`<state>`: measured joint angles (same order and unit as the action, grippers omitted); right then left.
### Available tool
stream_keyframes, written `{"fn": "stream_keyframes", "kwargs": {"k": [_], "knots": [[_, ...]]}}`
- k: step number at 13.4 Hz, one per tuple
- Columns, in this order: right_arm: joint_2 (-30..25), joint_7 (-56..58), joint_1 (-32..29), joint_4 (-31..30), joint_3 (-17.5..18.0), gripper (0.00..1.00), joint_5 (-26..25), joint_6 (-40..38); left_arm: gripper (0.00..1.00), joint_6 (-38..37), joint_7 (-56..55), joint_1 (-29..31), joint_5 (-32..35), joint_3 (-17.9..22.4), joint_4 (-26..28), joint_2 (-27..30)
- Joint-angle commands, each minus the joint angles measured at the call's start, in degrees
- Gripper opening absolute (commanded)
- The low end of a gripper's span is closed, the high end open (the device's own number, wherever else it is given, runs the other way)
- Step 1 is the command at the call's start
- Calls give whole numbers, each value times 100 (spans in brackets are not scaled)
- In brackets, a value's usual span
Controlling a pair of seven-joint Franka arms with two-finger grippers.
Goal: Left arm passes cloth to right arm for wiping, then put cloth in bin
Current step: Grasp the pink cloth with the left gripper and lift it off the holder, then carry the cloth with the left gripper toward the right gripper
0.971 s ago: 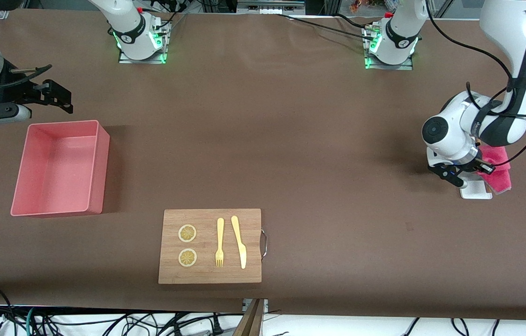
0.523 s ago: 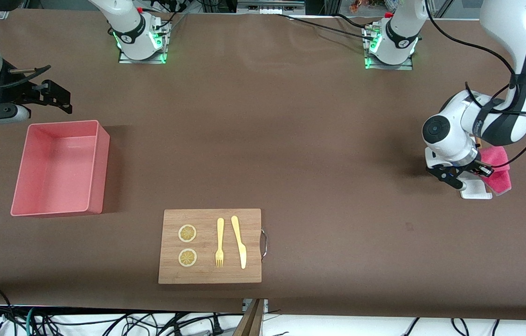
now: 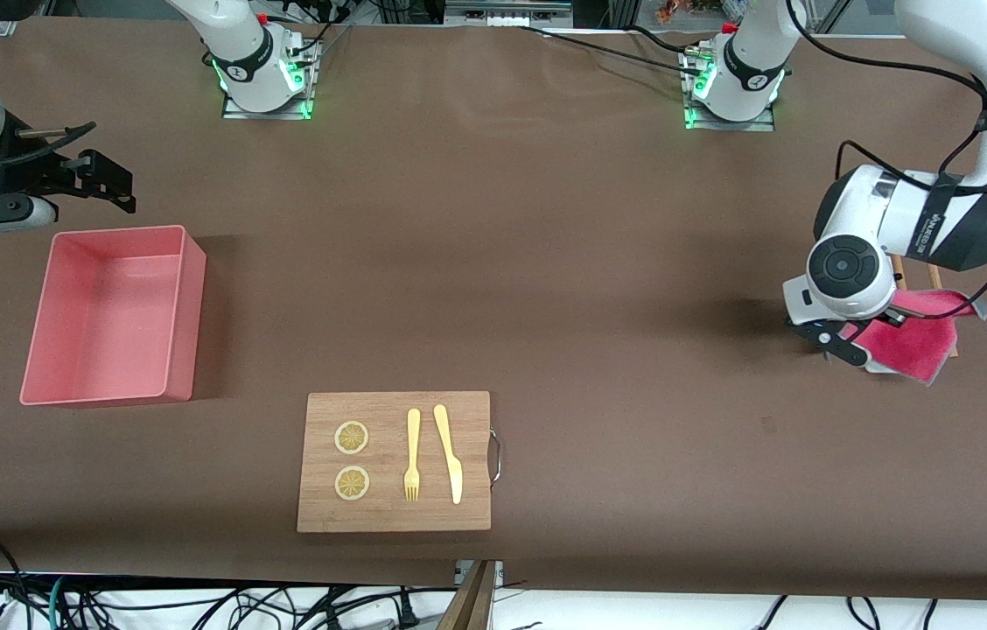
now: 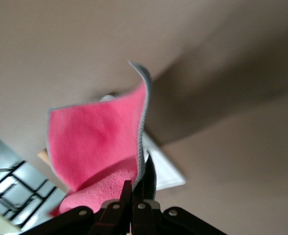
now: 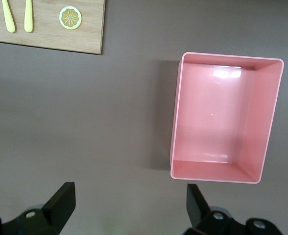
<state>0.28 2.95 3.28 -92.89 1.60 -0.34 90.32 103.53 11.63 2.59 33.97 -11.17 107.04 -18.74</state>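
Left black two-finger gripper (image 4: 136, 188) clamped on one edge of soft pink-magenta cloth (image 3: 905, 343), hanging below it over the table's left-arm end. Right black gripper (image 5: 129, 200) spread wide, waiting above salmon-pink rectangular plastic bin (image 5: 178, 115).

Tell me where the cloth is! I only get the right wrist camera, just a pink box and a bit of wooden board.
Observer: The left arm holds the cloth in the air, at its own end of the table.
Operator: Is it pinched properly?
Observer: Yes, the jaws are shut on one edge, and the cloth hangs open with its pink face showing.
Operator: What's under it?
Observer: A small white tray on the table.
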Motion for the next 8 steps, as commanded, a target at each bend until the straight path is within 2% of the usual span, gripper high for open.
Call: {"fn": "stream_keyframes", "kwargs": {"k": [1, 4, 8], "knots": [[25, 30, 15, 122, -1, 100, -80, -50, 0, -719, 190, -372, -1090, -43, -683, -95], [25, 39, -20, 122, -28, 100, -98, -58, 0, -843, -2, -768, -2225, -61, -1245, -86], [-1, 83, -29, 271, -169, 100, 8, -102, 0, -887, -704, -979, -3859, -70, -1896, -86]]}}
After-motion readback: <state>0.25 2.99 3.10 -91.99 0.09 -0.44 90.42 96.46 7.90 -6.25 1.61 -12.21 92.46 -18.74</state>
